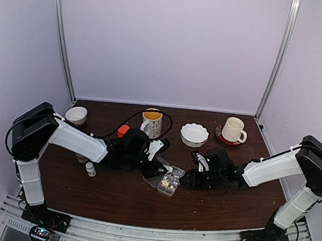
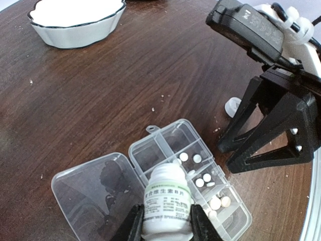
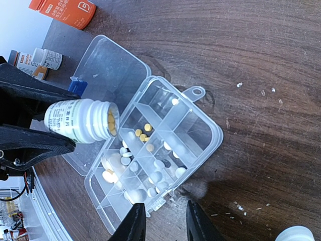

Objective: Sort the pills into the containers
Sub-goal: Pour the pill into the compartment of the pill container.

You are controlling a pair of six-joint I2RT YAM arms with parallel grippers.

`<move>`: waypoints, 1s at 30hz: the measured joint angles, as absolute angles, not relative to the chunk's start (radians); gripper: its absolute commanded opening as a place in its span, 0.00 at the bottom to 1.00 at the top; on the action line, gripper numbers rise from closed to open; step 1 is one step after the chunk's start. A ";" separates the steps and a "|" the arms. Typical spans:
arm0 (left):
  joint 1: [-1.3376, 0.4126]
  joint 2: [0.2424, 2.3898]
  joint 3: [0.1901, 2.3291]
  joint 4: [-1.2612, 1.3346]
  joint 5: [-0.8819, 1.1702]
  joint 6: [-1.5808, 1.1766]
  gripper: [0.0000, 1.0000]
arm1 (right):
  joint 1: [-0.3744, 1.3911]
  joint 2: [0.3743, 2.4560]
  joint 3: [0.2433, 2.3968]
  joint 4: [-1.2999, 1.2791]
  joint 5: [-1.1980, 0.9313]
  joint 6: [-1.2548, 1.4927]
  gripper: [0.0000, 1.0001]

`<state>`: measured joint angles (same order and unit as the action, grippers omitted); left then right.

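Observation:
The containers are the compartments of a clear organizer box, which lies on the table with its lid folded open. White pills and a few yellow pills lie in several compartments. My left gripper is shut on a small white bottle. The bottle is tipped with its open mouth over the box, and yellow pills show inside the mouth. My right gripper is open at the box's near edge, its fingers apart with nothing between them.
A white scalloped bowl, a mug, a cup on a saucer and a small white bowl stand at the back. An orange bottle, small bottles and a loose white cap lie nearby.

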<state>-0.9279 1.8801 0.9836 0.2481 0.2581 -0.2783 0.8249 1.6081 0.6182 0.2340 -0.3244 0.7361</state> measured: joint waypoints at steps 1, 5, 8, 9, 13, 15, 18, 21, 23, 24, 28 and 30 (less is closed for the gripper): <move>-0.929 1.880 0.986 0.242 0.255 -0.278 0.00 | 0.825 1.608 0.618 0.234 -0.324 0.736 0.29; -0.929 1.880 0.990 0.229 0.251 -0.278 0.00 | 0.825 1.608 0.618 0.234 -0.324 0.736 0.29; -0.929 1.880 0.993 0.228 0.257 -0.277 0.00 | 0.825 1.608 0.618 0.233 -0.324 0.736 0.29; -0.929 1.880 0.993 0.230 0.263 -0.278 0.00 | 0.825 1.608 0.618 0.233 -0.324 0.736 0.29; -0.929 1.880 0.993 0.231 0.267 -0.278 0.00 | 0.825 1.608 0.618 0.232 -0.324 0.736 0.29; -0.930 1.880 0.993 0.229 0.268 -0.277 0.00 | 0.825 1.608 0.618 0.232 -0.324 0.736 0.29; -0.931 1.880 0.993 0.229 0.273 -0.277 0.00 | 0.825 1.608 0.618 0.232 -0.324 0.736 0.29; -0.931 1.880 0.994 0.230 0.279 -0.278 0.00 | 0.825 1.608 0.618 0.232 -0.324 0.736 0.29; -0.927 1.884 0.993 0.248 0.315 -0.287 0.00 | 0.825 1.608 0.618 0.232 -0.324 0.736 0.29; -0.923 1.887 0.992 0.262 0.331 -0.295 0.00 | 0.825 1.608 0.618 0.232 -0.324 0.736 0.29; -0.912 1.903 0.992 0.284 0.344 -0.310 0.00 | 0.825 1.607 0.618 0.230 -0.324 0.736 0.29; -0.908 1.903 0.990 0.284 0.344 -0.312 0.00 | 0.825 1.602 0.618 0.227 -0.324 0.736 0.29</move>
<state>-0.9085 1.9034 0.9897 0.2844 0.3443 -0.3122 0.8249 1.6024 0.6182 0.2272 -0.3244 0.7361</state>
